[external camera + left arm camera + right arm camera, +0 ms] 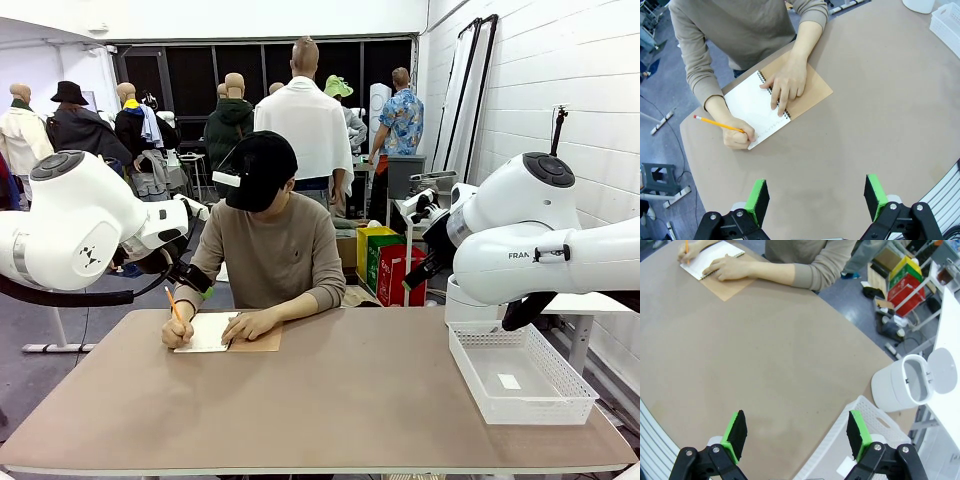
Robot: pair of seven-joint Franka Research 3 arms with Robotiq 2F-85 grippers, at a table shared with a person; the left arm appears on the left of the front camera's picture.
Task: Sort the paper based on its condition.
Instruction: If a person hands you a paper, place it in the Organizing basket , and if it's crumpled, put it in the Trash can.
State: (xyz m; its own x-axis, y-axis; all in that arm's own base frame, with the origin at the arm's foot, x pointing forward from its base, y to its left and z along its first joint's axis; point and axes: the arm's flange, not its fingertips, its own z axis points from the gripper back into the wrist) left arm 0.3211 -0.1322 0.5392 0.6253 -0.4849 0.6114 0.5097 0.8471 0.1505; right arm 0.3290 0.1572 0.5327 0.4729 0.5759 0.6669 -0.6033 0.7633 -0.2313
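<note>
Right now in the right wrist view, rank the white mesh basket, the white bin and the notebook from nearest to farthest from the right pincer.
1. White mesh basket, close by the open right pincer, bottom right.
2. White bin, beyond the basket, near the table edge.
3. Notebook, far across the table, under the person's hand.

Robotics lab: shared worktable [350,400], white arms [70,220], painted block wall [560,70].

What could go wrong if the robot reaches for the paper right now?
Both of the person's hands lie on the notebook, one holding a pencil, so the open left gripper could bump them. The page looks bound by the spiral, so pulling might tear it or drag the notebook.
</note>
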